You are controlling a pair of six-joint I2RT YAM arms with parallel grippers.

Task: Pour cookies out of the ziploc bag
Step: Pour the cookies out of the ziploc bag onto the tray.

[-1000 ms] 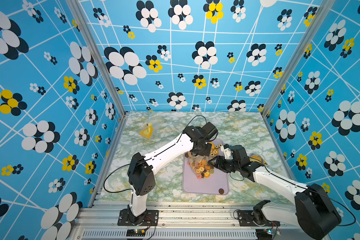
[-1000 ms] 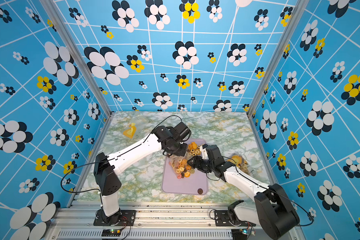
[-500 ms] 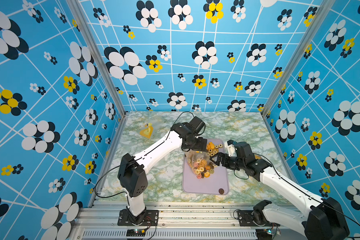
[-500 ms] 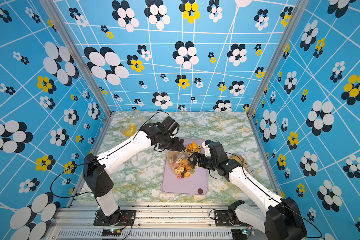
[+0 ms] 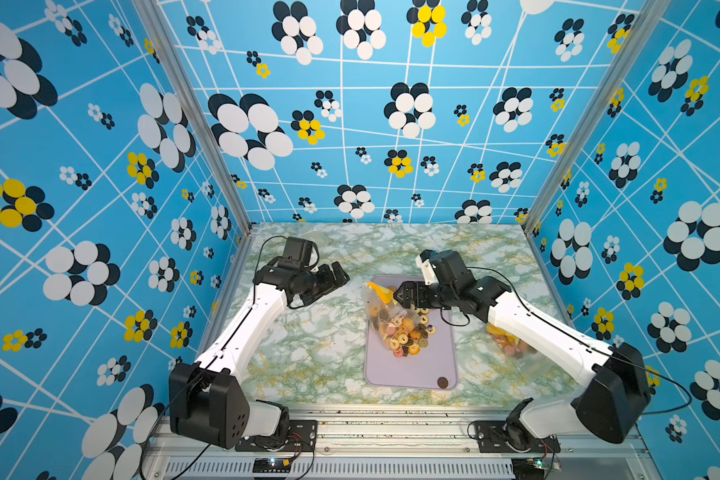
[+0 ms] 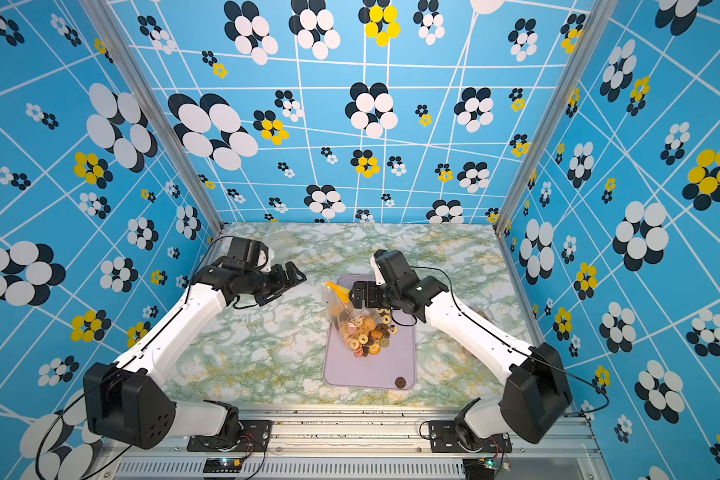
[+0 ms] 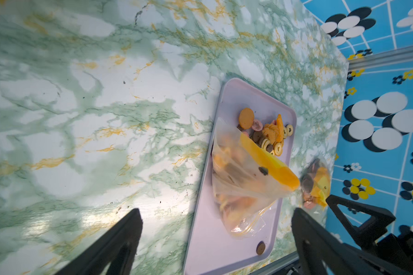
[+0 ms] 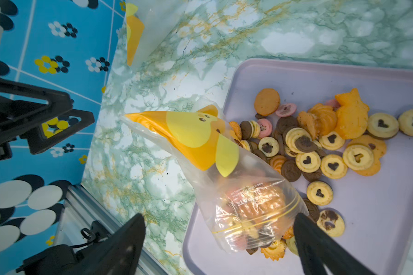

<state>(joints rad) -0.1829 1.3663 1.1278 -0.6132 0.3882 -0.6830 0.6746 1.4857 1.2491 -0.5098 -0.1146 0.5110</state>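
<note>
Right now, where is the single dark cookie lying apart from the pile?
In both top views the lone cookie lies in the near right corner of the lavender tray, apart from the cookie pile.

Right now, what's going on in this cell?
Neither arm holds anything: left gripper and right gripper are open. The ziploc bag lies on the lavender tray, the cookies partly spilled beside it, more inside. The right gripper sits over the bag; the left is off over the table. A second bag lies under the right arm.
</note>
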